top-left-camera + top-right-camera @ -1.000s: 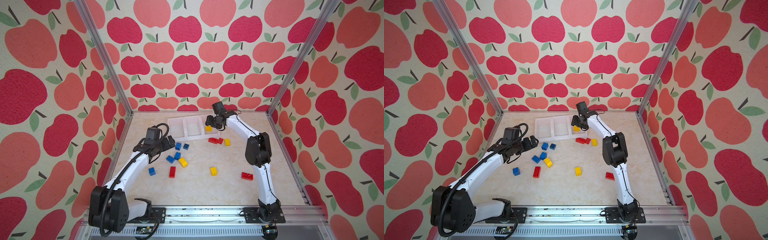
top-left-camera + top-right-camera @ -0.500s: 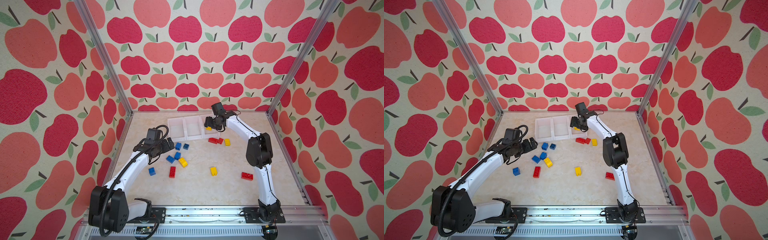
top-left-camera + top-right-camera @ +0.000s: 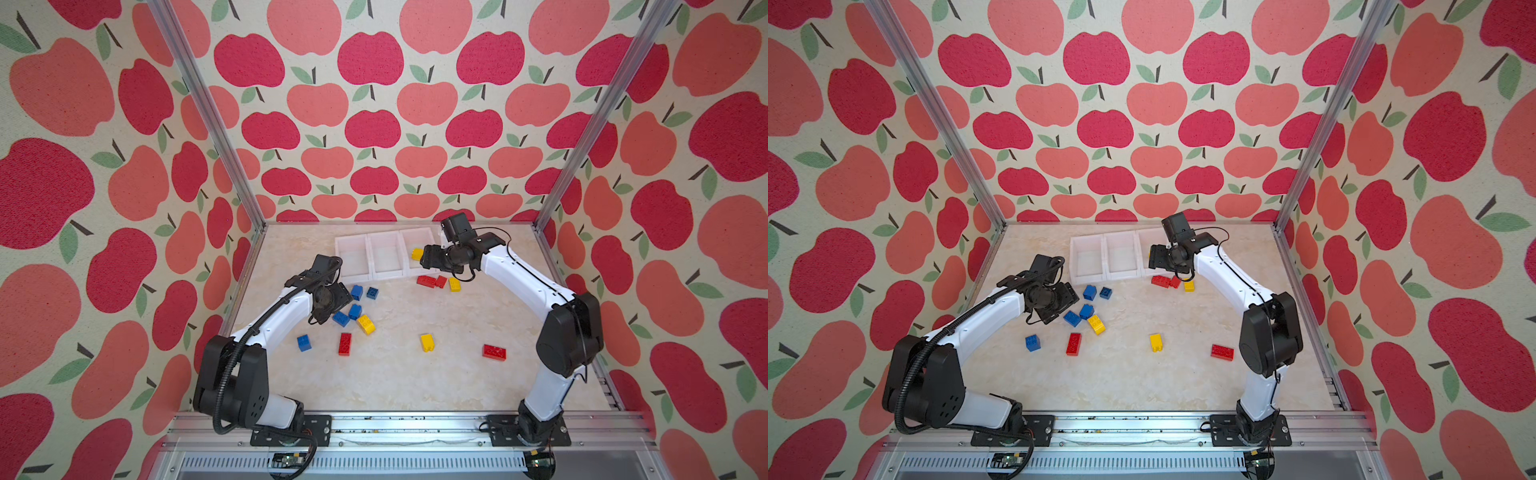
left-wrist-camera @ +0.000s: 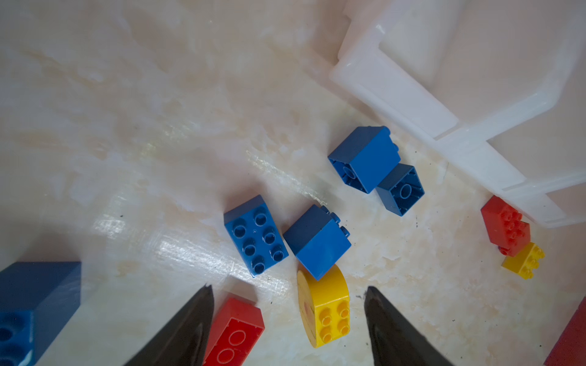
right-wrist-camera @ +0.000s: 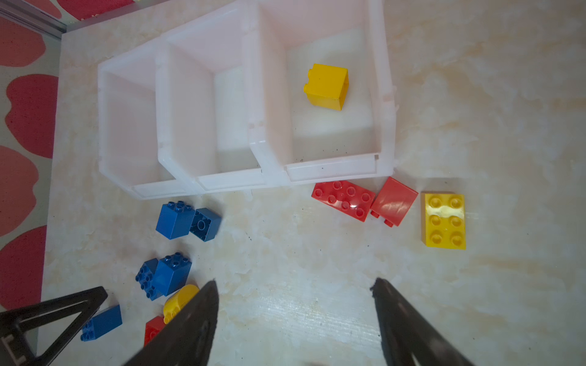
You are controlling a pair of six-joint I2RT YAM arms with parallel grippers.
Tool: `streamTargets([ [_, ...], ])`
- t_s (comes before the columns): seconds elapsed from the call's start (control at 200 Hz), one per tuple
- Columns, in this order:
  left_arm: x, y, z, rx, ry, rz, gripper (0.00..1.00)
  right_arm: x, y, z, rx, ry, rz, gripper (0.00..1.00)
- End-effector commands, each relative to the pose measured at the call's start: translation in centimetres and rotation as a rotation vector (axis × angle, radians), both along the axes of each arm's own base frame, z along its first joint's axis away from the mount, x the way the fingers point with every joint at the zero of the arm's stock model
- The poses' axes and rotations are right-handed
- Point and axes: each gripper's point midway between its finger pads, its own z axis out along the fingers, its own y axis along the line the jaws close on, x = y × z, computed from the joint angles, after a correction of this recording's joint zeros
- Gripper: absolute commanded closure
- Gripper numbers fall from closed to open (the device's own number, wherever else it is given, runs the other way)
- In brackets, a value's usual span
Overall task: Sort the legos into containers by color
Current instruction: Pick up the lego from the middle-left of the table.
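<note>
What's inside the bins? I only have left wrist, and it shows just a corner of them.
Observer: The right wrist view shows one yellow brick lying in the end bin, the one on the side of the right arm.
Operator: Which of the other two has anything in it?
Observer: Neither. In the right wrist view the middle bin and the far bin both show bare white floors.
</note>
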Motion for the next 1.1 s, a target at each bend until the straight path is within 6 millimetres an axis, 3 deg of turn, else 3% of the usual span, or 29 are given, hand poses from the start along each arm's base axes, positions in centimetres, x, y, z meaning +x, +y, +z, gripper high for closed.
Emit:
streamTargets([
  [0.0, -0.5, 0.8, -0.7, 0.014, 0.056, 0.112, 0.25, -3.1, -1.3, -0.7, -0.013, 0.052, 0.019, 0.19],
  [0.16, -0.6, 1.0, -2.3, 0.039, 0.101, 0.123, 0.26, -6.4, -2.9, -1.7, -0.020, 0.100, 0.026, 0.15],
  [0.35, -0.2, 1.2, -3.7, 0.052, 0.119, 0.146, 0.30, -8.1, -4.4, -1.9, -0.023, 0.125, 0.008, 0.12],
  [0.695, 0.1, 0.8, -5.7, 0.081, 0.153, 0.131, 0.38, -8.4, -6.3, -1.7, 0.002, 0.129, -0.042, 0.10],
  [1.095, 0.0, 0.4, -7.4, 0.094, 0.182, 0.126, 0.50, -8.5, -7.0, -1.6, 0.012, 0.132, -0.066, 0.10],
])
